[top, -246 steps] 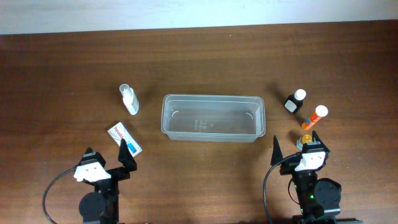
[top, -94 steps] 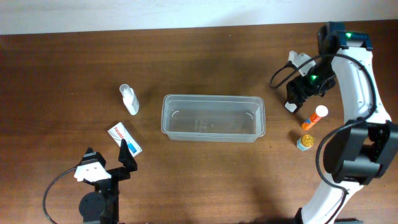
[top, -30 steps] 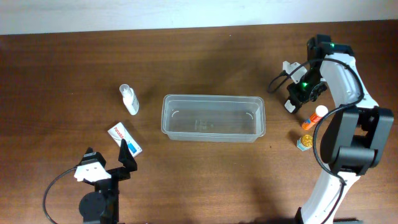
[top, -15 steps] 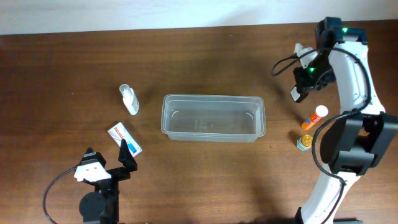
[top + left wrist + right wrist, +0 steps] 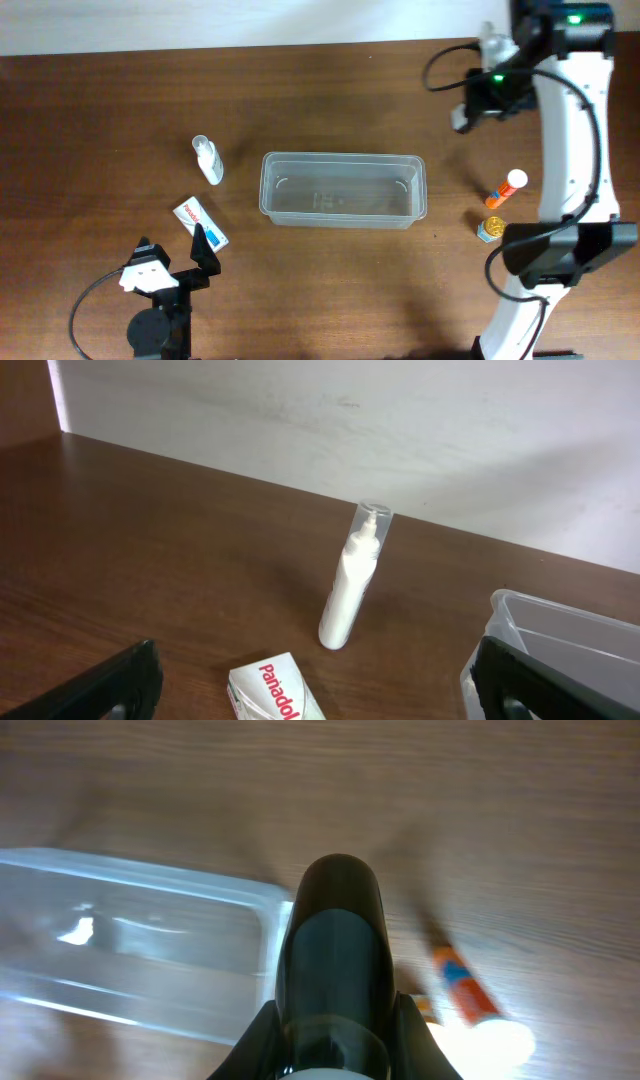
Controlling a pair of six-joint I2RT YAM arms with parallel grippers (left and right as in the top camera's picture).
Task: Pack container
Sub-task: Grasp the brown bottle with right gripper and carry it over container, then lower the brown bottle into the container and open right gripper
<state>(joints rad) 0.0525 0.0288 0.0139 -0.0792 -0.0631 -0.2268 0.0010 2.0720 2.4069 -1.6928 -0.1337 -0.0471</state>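
Carry the dark bottle (image 5: 333, 950) level over the container (image 5: 343, 157) with the right gripper (image 5: 335, 1020) clamped on it, lowering inside the rim before release, with the left gripper (image 5: 172, 250) parked, fingers apart, at the tabletop's (image 5: 100, 120) near edge.

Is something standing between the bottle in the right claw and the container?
Nothing visible does. The right claw holds the dark bottle past the far right corner of the container; only bare table lies between them.
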